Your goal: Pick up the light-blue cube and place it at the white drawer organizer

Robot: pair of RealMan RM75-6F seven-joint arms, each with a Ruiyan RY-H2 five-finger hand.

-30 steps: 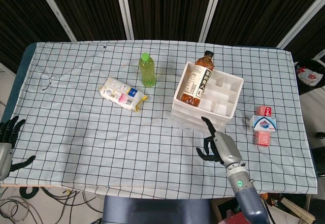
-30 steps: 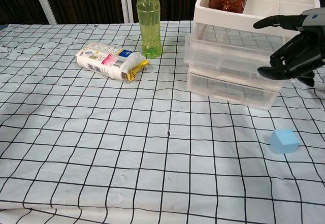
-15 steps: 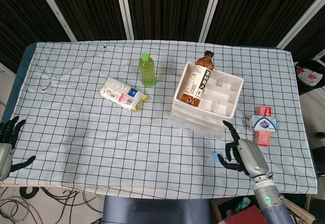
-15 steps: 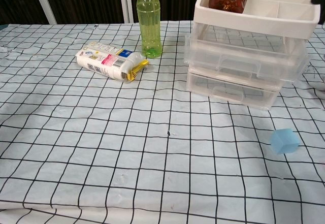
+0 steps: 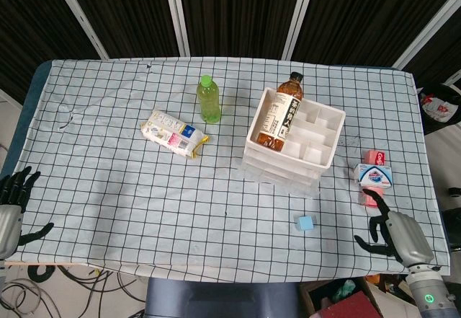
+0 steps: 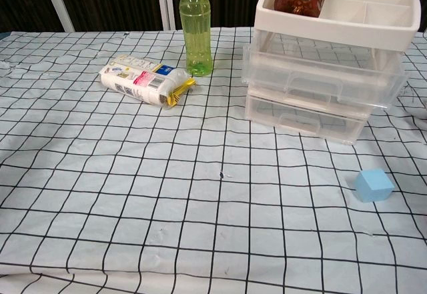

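Light-blue cube (image 5: 306,223): you have it lying on the checked tablecloth (image 5: 108,174), in front of the white drawer organizer (image 5: 317,134) and apart from it; nothing touches it
White drawer organizer: it sits on top of a clear drawer unit (image 6: 313,91); a brown tea bottle (image 5: 281,116) lies in its left compartment, the smaller compartments to the right hold nothing you can see
Your right hand (image 5: 395,233): it is at the near right corner of the table, well to the right of the cube, fingers spread and holding nothing
Your left hand (image 5: 11,202): it is at the near left edge, partly cut off by the frame, fingers spread apart with nothing in them
Green bottle (image 5: 209,99): upright, left of the organizer
Snack packet (image 5: 173,134): lying flat, left of the green bottle and nearer you
Small boxes (image 5: 374,177): a cluster right of the organizer, just beyond your right hand
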